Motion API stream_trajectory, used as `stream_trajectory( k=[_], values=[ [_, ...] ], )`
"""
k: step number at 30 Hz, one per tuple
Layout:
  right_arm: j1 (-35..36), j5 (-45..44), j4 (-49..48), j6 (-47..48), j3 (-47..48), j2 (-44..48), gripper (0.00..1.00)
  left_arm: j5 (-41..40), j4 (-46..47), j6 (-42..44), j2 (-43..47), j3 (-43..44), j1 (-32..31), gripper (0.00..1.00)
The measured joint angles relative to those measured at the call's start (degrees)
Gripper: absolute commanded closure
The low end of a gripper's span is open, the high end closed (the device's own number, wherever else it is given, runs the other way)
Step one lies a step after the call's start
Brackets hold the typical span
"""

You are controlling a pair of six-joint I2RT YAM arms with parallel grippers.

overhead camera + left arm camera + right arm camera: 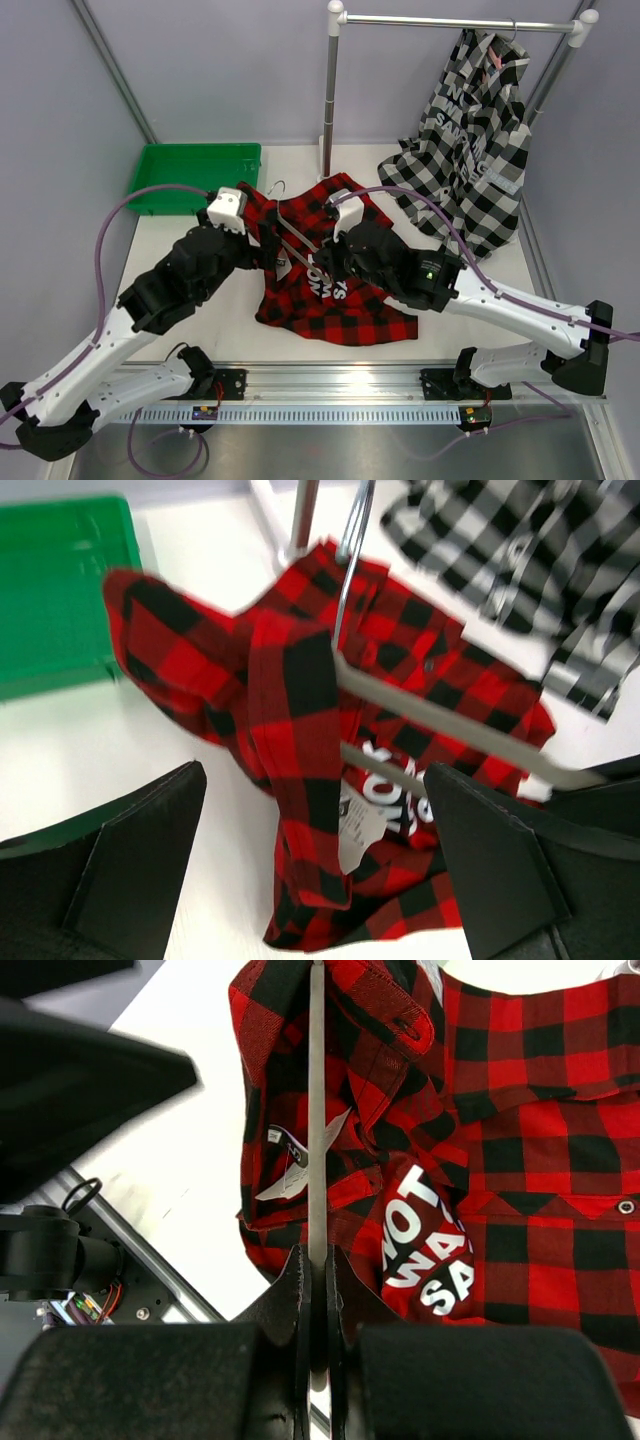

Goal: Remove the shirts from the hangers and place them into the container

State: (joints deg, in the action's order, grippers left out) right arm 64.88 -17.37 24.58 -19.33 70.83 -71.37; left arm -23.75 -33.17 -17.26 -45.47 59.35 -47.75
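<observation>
Clamping the hanger (pixel 317 1110), right fingers (pixel 293 1295) face wide-apart left fingers (pixel 140 860) across the red shirt (pixel 340 300), green tray (pixel 190 170) behind.

Rack: you see a silver rail (pixel 455 20) at top right, held by an upright post (pixel 331 90).
Table: your white top (pixel 292 165) carries the post.
Walls: plain grey panels (pixel 220 70) behind.
Front edge: a metal track (pixel 330 376).
</observation>
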Motion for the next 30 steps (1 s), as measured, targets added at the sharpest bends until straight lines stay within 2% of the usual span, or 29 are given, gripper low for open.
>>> stream_trajectory(
  k=[9, 15, 19, 21, 22, 26, 30],
  values=[
    [0.0, 0.3, -1.0, 0.1, -1.7, 1.6, 1.0, -1.4, 0.3, -1.7, -5.0, -4.6, 0.0, 0.15],
    [0.0, 0.6, -1.3, 0.2, -2.7, 2.7, 1.0, -4.4, 3.5, -2.2, -8.5, -4.6, 0.0, 0.3],
    [0.0, 1.2, -1.7, 0.1, -3.5, 3.8, 1.0, -6.3, 5.7, -2.3, -10.6, -4.6, 0.0, 0.46],
    [0.0, 1.6, -2.2, 0.1, -4.0, 4.4, 1.0, -6.9, 6.6, -2.4, -11.6, -4.6, 0.0, 0.59],
    [0.0, 1.8, -2.4, 0.1, -4.2, 4.7, 1.0, -7.4, 6.9, -2.2, -12.1, -4.6, 0.0, 0.71],
    [0.0, 1.9, -2.5, 0.1, -5.2, 5.6, 1.0, -8.6, 7.4, -2.5, -13.3, -4.6, 0.0, 1.0],
    [0.0, 1.9, -2.5, 0.1, -6.3, 7.0, 1.0, -10.1, 7.5, -2.3, -13.9, -4.4, 0.0, 1.0]
  ],
)
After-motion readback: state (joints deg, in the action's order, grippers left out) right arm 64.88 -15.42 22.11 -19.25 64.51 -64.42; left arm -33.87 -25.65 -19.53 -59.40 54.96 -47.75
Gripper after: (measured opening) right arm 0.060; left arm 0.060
